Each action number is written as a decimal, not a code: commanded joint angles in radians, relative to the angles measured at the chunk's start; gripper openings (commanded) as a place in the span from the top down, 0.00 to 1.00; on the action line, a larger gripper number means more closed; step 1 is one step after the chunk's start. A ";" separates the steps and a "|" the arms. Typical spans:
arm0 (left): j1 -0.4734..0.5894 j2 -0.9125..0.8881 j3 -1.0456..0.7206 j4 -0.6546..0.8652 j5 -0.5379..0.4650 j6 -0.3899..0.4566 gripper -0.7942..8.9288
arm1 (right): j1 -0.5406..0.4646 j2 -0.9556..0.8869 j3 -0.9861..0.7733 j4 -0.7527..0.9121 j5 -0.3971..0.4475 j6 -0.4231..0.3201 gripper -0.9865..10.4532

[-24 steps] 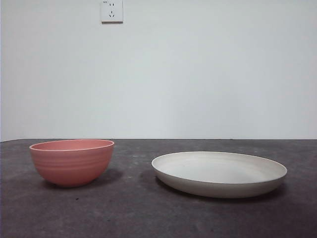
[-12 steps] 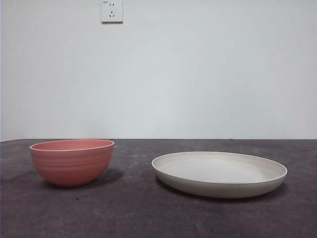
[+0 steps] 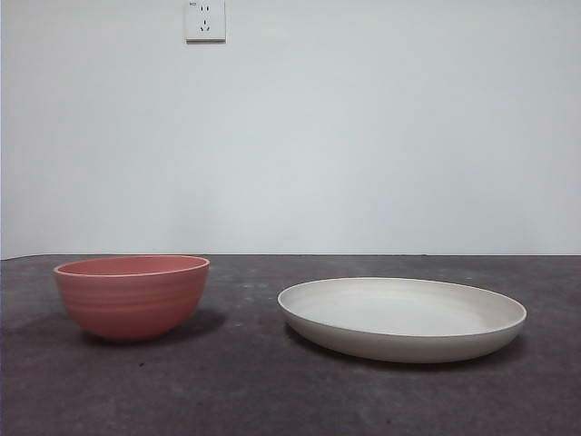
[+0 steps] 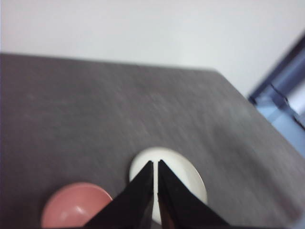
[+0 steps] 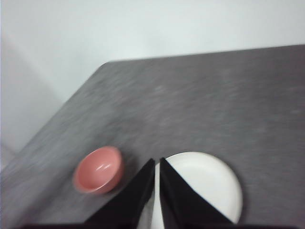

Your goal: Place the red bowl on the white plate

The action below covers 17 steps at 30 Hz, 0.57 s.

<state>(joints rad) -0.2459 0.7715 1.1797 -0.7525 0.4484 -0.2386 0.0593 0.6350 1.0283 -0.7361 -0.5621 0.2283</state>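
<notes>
The red bowl (image 3: 132,296) stands upright and empty on the dark table, at the left of the front view. To its right, with a clear gap between them, lies the white plate (image 3: 402,317), also empty. Neither arm shows in the front view. High above the table, my left gripper (image 4: 155,164) is shut with nothing in it; beneath it I see the bowl (image 4: 75,207) and the plate (image 4: 186,176). My right gripper (image 5: 157,163) is likewise shut and empty, far above the bowl (image 5: 99,169) and plate (image 5: 205,183).
A white wall with a power socket (image 3: 205,20) rises behind the table's far edge (image 3: 290,255). The dark grey tabletop (image 3: 254,391) stretches around both dishes. A blue-grey frame (image 4: 286,90) stands beyond the table's side in the left wrist view.
</notes>
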 commanded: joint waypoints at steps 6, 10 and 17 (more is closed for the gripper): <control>-0.122 0.062 0.023 -0.124 0.006 0.047 0.90 | 0.098 0.064 0.045 -0.111 -0.018 -0.069 0.90; -0.132 0.072 0.023 -0.156 0.006 0.048 0.89 | 0.103 0.064 0.045 -0.159 -0.014 -0.051 0.90; -0.132 0.072 0.023 -0.151 0.005 0.052 0.66 | 0.103 0.061 0.045 -0.166 -0.014 -0.051 0.87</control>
<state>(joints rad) -0.3717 0.8375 1.1828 -0.9161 0.4484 -0.2008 0.1581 0.6914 1.0542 -0.9081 -0.5751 0.1799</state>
